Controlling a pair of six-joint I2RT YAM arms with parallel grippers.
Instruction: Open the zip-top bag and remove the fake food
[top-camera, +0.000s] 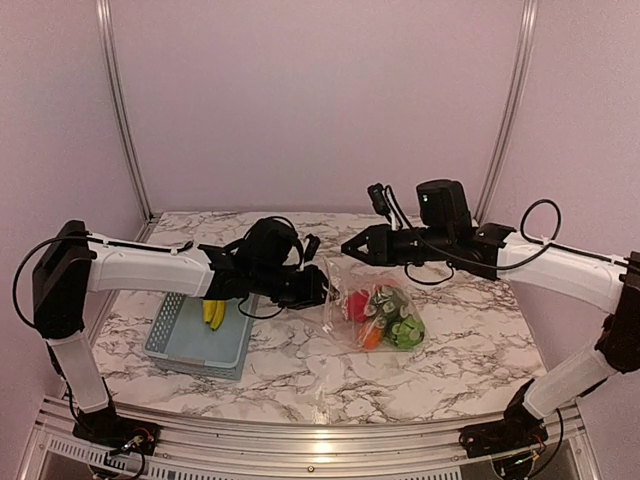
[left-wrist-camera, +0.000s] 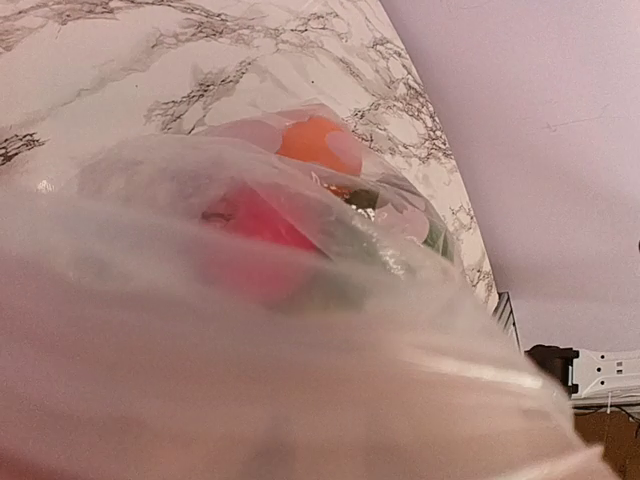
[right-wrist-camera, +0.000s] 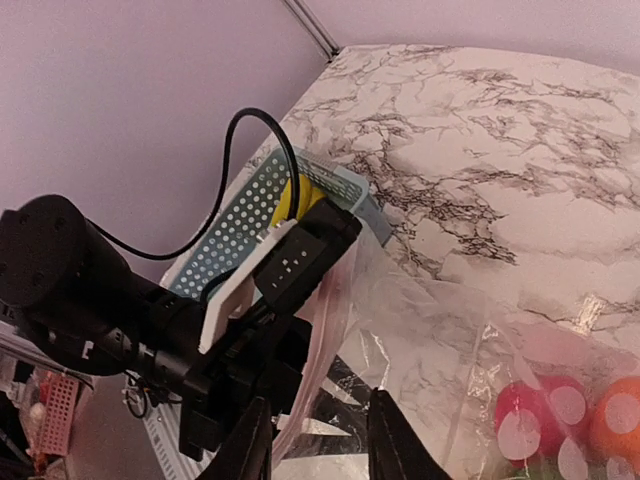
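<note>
**Mid bag-opening: both grippers at the mouth end**

Got the zip-top bag (top-camera: 338, 318) lying on the marble table (top-camera: 470, 350), about centre, just right of the blue basket (top-camera: 190, 348). Holds most of the fake food (top-camera: 388, 318), bunched at its right end. Can make out a red fruit (left-wrist-camera: 255, 215) and an orange (left-wrist-camera: 318, 140) through the film. Counting two bananas (top-camera: 213, 313) already over in the basket.

Found the left gripper (top-camera: 318, 290) pressed right up against the bag's left edge, with film draped across much of its wrist view. Probably there to pin one side of the mouth. Can't tell whether it's actually pinched on the plastic or only close to it, since the fingers hide behind the film.

Spotted the right gripper (top-camera: 348, 247) hovering just above that same raised edge, pointing left. Jaws part-way apart, nothing clearly clamped between them. Reads like lining up for the opposite lip, so as to pull against the left side.

As for orientation: runs roughly left to right, skewed a bit from far-left to near-right. Has the mouth end lifted toward the left gripper and the heavy food end flat on the table, nearer the right arm. Couldn't pick out the zip strip itself.
</note>
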